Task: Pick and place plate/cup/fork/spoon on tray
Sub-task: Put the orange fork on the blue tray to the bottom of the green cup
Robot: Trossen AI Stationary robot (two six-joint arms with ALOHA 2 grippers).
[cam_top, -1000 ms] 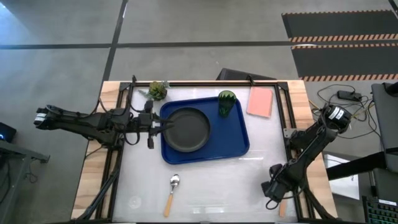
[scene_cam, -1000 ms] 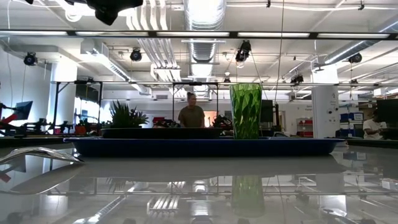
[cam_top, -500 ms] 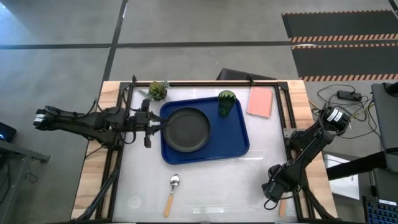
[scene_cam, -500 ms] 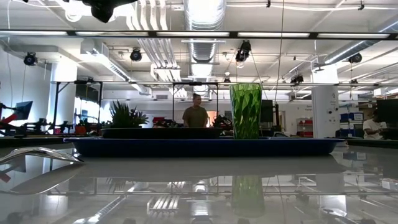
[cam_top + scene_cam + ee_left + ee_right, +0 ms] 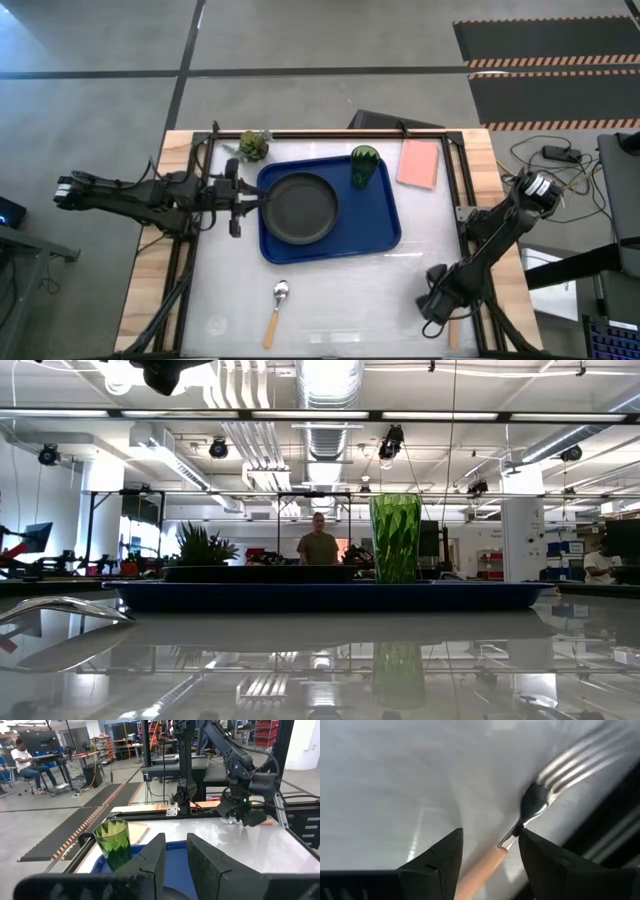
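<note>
The dark blue tray (image 5: pixel 385 225) lies mid-table. The black plate (image 5: pixel 300 208) rests on its left half, and the green cup (image 5: pixel 364 165) stands upright at its far right corner. The spoon (image 5: pixel 277 310) lies on the table near the front edge. The fork (image 5: pixel 532 802) lies at the table's right front, its orange handle (image 5: pixel 452 335) showing. My right gripper (image 5: pixel 490 832) is open over it, one finger on either side of the handle, pointing down. My left gripper (image 5: pixel 176 840) is open and empty at the tray's left edge (image 5: pixel 258 200), beside the plate's rim.
A small leafy plant (image 5: pixel 253 145) stands at the far left, off the tray. A pink flat rectangle (image 5: pixel 418 164) lies at the far right. Black frame rails (image 5: pixel 455 180) run along the table's sides. A person (image 5: pixel 318 545) stands in the room behind.
My left gripper has drawn back a little toward the table's left edge, away from the plate, which stays on the tray. My right gripper has edged slightly toward the table's left, above the fork.
</note>
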